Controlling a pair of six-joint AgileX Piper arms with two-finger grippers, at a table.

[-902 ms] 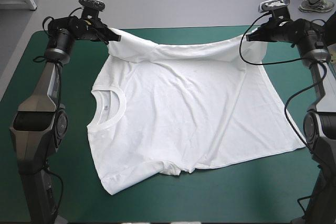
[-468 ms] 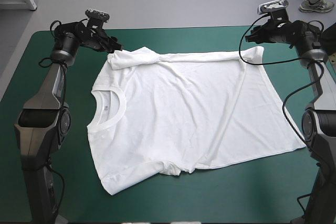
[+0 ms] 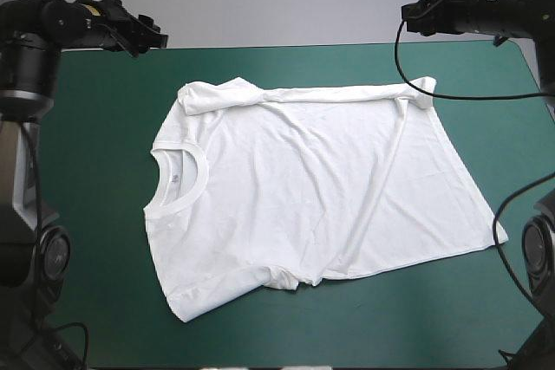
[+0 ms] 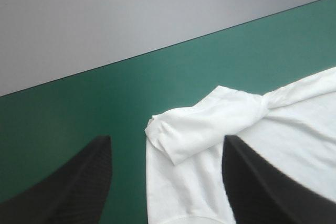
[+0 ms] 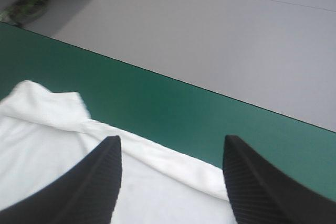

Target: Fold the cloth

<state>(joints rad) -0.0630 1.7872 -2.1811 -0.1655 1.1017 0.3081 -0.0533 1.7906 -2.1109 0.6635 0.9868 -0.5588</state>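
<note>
Both the left gripper [image 3: 146, 38] and right gripper [image 3: 414, 16] hang empty, fingers apart, in the frame's upper corners; the T-shirt [image 3: 303, 205] lies spread mid-table [image 3: 104, 127], so folding apparently starts next with an edge grasp.

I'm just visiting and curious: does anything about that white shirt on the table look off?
Yes, the T-shirt lies mostly flat, but its far edge is rolled into a ridge and its near sleeve is crumpled.

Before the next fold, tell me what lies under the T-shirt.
The T-shirt lies spread on the teal-green cover, which shows on every side of it. What is directly beneath the fabric is covered and cannot be seen.
</note>
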